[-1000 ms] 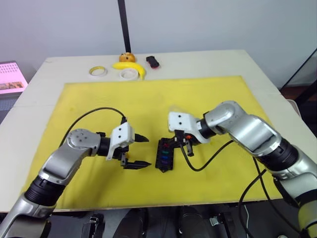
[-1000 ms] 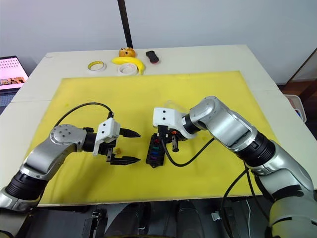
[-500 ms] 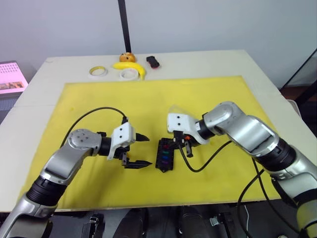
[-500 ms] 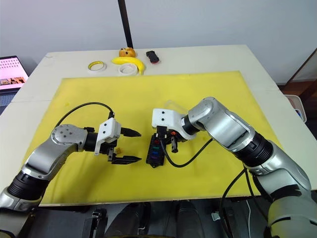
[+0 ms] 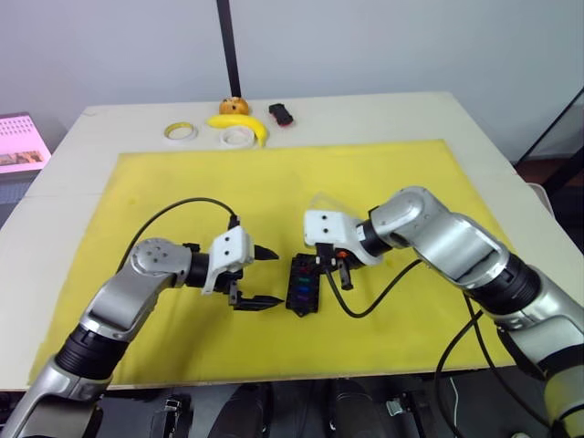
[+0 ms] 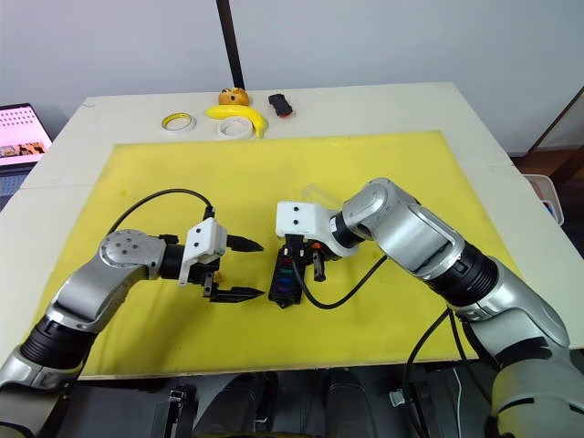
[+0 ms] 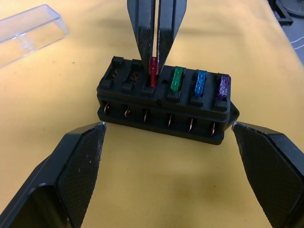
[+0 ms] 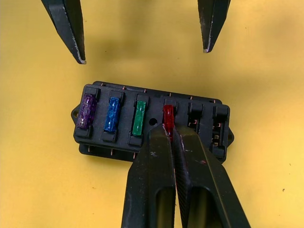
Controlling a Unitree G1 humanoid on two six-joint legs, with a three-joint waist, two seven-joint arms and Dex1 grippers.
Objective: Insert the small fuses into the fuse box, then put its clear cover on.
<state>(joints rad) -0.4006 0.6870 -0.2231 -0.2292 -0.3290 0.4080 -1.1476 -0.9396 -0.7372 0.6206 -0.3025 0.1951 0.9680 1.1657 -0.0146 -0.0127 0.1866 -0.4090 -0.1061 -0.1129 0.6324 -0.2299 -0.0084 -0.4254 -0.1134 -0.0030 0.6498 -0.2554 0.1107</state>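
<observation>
Two empty slots (image 7: pixel 124 78) beside red fuse (image 7: pixel 153 71)

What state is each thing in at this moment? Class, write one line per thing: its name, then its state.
fuse box: flat on the yellow mat, four slots filled, two empty
red fuse: in the fourth slot, pinched by the right gripper
purple, blue and green fuses: seated
clear cover: off, lying on the mat
right gripper: shut on the red fuse
left gripper: open, holding nothing
</observation>
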